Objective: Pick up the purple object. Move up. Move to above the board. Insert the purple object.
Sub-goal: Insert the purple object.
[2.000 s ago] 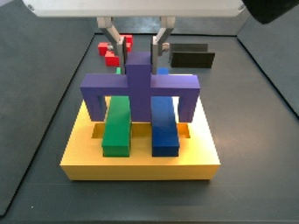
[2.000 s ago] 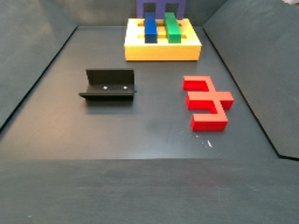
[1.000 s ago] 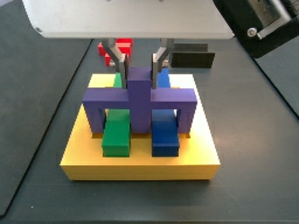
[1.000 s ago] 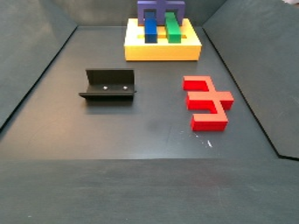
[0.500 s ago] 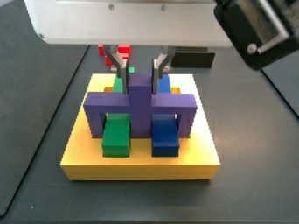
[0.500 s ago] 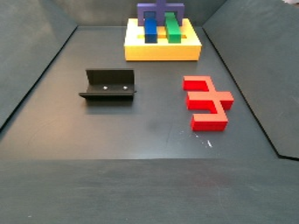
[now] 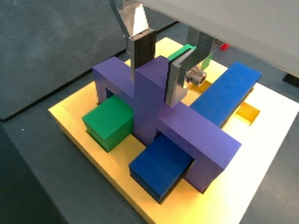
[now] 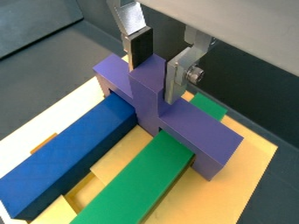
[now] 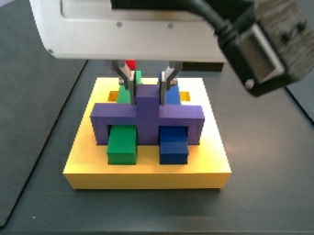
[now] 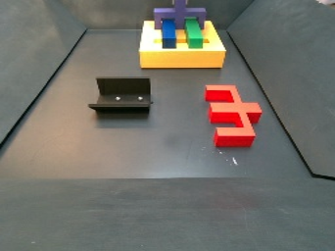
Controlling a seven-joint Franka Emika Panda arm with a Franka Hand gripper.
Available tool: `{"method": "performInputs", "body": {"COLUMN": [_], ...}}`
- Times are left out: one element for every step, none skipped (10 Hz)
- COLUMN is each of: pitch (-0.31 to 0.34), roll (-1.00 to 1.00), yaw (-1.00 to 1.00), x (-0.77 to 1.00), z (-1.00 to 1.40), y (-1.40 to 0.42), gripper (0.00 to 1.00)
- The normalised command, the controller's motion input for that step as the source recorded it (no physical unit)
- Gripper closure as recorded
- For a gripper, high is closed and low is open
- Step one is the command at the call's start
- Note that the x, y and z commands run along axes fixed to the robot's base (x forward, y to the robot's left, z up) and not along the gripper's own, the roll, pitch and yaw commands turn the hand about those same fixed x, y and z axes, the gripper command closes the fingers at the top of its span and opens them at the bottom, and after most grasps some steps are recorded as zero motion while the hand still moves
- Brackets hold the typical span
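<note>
The purple object (image 7: 176, 131) is a cross-shaped bridge that sits on the yellow board (image 7: 70, 115), straddling the green piece (image 7: 111, 122) and the blue piece (image 7: 163, 166). It shows in the other wrist view (image 8: 176, 127) and in both side views (image 9: 147, 115) (image 10: 179, 17). My gripper (image 7: 160, 74) stands straight over the board, its fingers on either side of the purple object's raised middle ridge, shut on it. The same grip shows in a wrist view (image 8: 158, 74) and in a side view (image 9: 149, 78).
A red piece (image 10: 232, 113) lies on the dark floor to the right. The fixture (image 10: 121, 95) stands to the left of it. The board (image 10: 181, 57) is at the far end. The arm's body fills the upper part of a side view (image 9: 147, 32).
My gripper has come down with the purple object. The object has sunk from above the board to rest low over the green and blue pieces.
</note>
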Motion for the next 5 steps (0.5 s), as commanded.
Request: {"method": "performInputs", "body": {"pitch": [-0.094,-0.114,-0.14,-0.036,0.0], "roll": [0.03,0.0,0.0,0.0,0.0], "yaw": [0.02,0.03,0.04,0.0,0.0], "x": [0.0,0.0,-0.06,-0.02,0.0], "z": [-0.55,-0.58,-0.55,-0.17,0.0], "y": [-0.03,-0.04,-0.04,0.0,0.0], "gripper": [1.0,1.0,1.0,1.0,1.0]}}
